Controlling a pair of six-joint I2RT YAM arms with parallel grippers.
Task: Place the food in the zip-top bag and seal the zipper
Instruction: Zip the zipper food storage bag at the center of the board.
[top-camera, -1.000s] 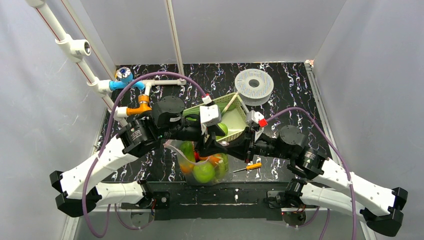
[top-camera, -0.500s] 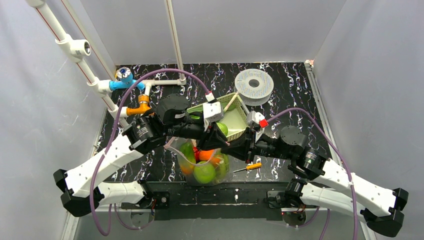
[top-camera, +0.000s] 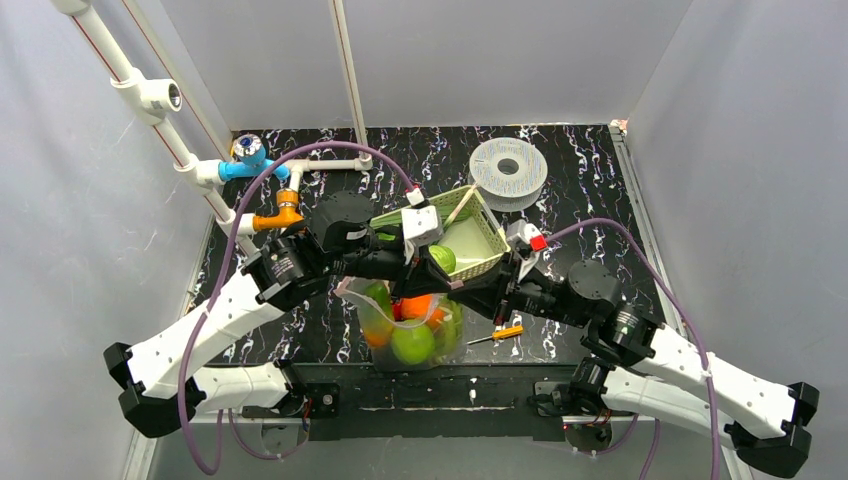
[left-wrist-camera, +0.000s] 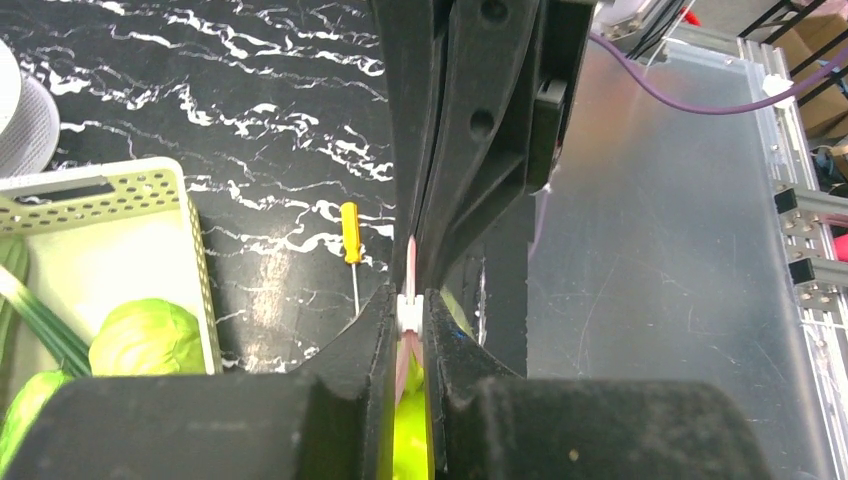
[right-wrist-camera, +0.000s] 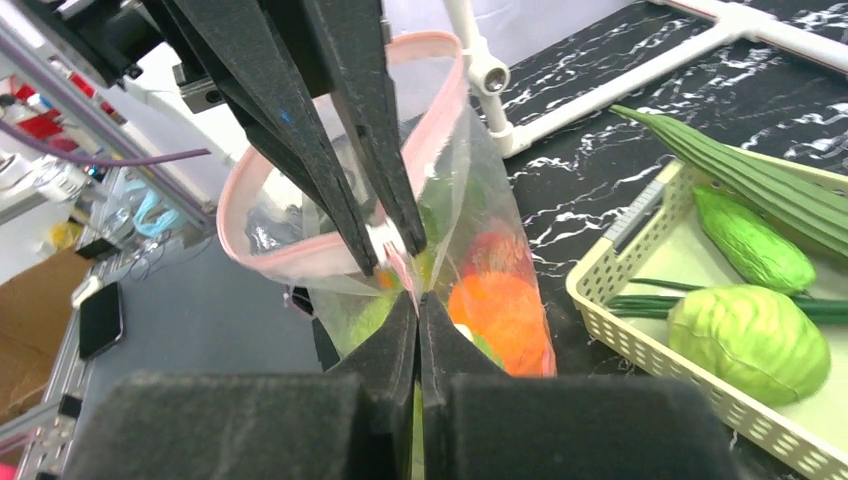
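L grip (left-wrist-camera: 411, 303) + R grip (right-wrist-camera: 418, 300) | both pinching zipper (right-wrist-camera: 290, 262) | bag (right-wrist-camera: 478, 190) mouth open

A basket (top-camera: 470, 246) is set on the surface (top-camera: 600, 200); a spool (top-camera: 508, 172) is seen behind it, a screwdriver (top-camera: 505, 333) nearer, pipes (top-camera: 330, 164) at left.

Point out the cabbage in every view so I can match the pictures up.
Top external: cabbage near mid-frame, at the near end of the basket, just beyond the bag.
Left wrist: cabbage at lower left, against the basket's perforated wall.
Right wrist: cabbage at lower right, in the basket's corner.
Shared landmark: the pale-green basket holding it.
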